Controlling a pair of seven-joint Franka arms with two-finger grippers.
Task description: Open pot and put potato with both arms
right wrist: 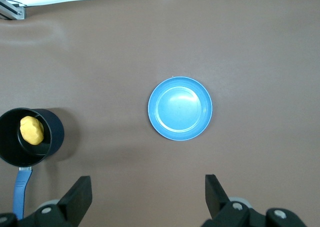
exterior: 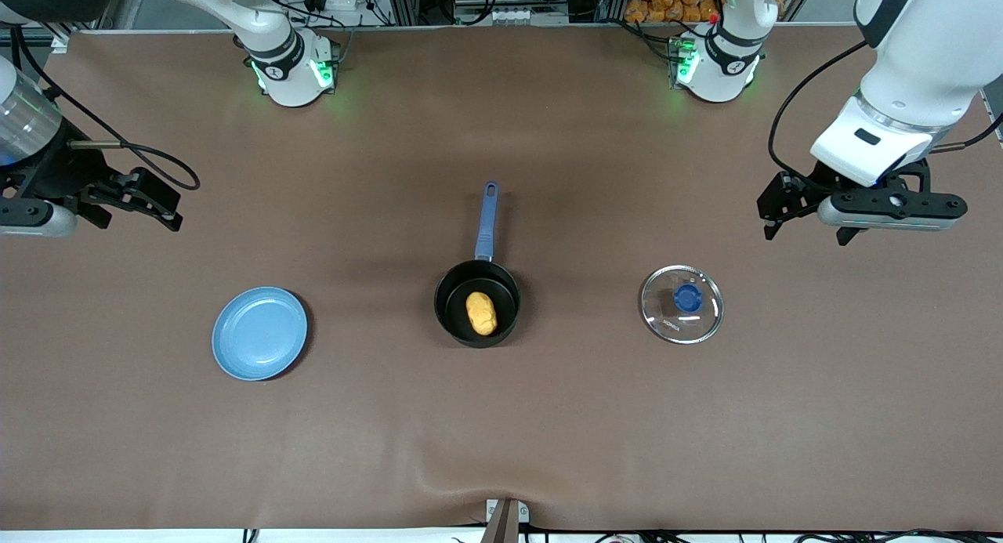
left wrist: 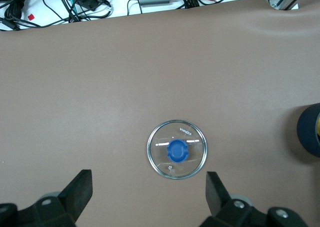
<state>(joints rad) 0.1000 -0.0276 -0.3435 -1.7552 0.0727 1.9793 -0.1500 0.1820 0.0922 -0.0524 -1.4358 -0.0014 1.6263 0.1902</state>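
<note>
The pot (exterior: pixel 477 304) stands open in the middle of the table, its blue handle (exterior: pixel 487 222) pointing toward the robots' bases. The yellow-orange potato (exterior: pixel 481 313) lies inside it; both also show in the right wrist view, the pot (right wrist: pixel 30 137) and the potato (right wrist: pixel 31 130). The glass lid (exterior: pixel 682 304) with blue knob lies flat on the table toward the left arm's end, also in the left wrist view (left wrist: pixel 177 149). My left gripper (exterior: pixel 807 218) (left wrist: pixel 148 189) is open and empty, up over the table near the lid. My right gripper (exterior: pixel 149 202) (right wrist: pixel 148 189) is open and empty at the right arm's end.
A flat light-blue plate (exterior: pixel 259 333) lies on the brown table toward the right arm's end, also in the right wrist view (right wrist: pixel 180 108). Cables and equipment line the table edge by the bases (exterior: pixel 501 10). A small bracket (exterior: pixel 505 515) sits at the near edge.
</note>
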